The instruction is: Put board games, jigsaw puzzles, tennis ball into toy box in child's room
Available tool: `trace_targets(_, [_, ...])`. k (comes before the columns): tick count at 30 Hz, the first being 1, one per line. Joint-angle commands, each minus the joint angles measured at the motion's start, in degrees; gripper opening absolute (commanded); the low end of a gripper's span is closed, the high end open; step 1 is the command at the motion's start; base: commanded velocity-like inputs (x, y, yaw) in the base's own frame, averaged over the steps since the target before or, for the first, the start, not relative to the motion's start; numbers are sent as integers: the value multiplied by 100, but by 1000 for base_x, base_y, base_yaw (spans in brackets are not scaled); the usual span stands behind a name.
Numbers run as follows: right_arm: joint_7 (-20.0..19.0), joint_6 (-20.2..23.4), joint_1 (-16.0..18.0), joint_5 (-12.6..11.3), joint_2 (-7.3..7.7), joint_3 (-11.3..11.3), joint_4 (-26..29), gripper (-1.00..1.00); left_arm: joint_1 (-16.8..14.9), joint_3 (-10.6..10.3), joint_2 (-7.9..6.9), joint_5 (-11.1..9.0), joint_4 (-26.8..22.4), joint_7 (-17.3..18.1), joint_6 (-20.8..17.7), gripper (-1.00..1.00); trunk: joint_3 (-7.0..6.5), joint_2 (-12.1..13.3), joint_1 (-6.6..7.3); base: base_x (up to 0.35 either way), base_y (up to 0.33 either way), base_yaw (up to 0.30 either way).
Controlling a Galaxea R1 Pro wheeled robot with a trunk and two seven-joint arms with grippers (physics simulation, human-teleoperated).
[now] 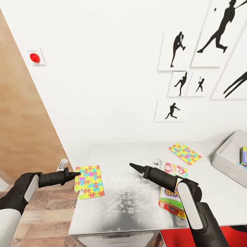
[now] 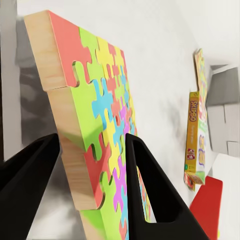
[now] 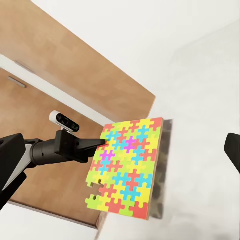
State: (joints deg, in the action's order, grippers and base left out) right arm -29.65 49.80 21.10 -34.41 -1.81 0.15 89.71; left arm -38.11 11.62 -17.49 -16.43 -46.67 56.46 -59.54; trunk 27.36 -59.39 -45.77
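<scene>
My left gripper [image 1: 74,175] is shut on the left edge of a jigsaw puzzle [image 1: 90,181] at the left end of the table [image 1: 130,202]. In the left wrist view its two fingers [image 2: 150,195] straddle the puzzle's wooden edge [image 2: 95,115]. The right wrist view shows that puzzle [image 3: 127,167] raised slightly, with shadow beneath. A second jigsaw puzzle [image 1: 184,153] lies flat further back. A red-yellow-green board game [image 1: 171,197] sits partly hidden behind my right arm. My right gripper [image 1: 134,166] hangs open above the table's middle. The toy box [image 1: 226,159] stands far right with a colourful box [image 1: 243,155] inside. The tennis ball and bed are out of view.
A small white camera is mounted on my right wrist. A wooden door [image 1: 20,116] and plank floor [image 1: 51,212] lie to the left, past the table's edge. Something red [image 1: 181,238] sits below the table's front right. The white wall carries black sports pictures [image 1: 192,44].
</scene>
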Motion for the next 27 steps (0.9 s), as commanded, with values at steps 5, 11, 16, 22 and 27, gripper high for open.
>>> trace_targets(5, [-14,30,2,6,-3,-6,2,100,-4,7,0,26,0,32,-18,-100,-84,198,110,0,0,0])
trace_targets(11, [-14,30,7,5,-3,-6,2,100,-4,7,0,26,1,32,-22,-100,-192,439,242,0,0,0])
trace_targets(16, [-14,31,6,5,-3,-6,2,100,-9,7,0,26,-7,37,-24,-100,-264,599,330,0,0,0])
trace_targets(22, [-14,40,3,1,-4,-15,5,100,-4,-1,-24,27,-34,50,-37,-100,-318,720,396,0,0,0])
trace_targets(27, [-72,39,0,0,-3,-15,10,100,-8,3,-47,26,-35,188,-40,-100,-408,920,505,0,0,0])
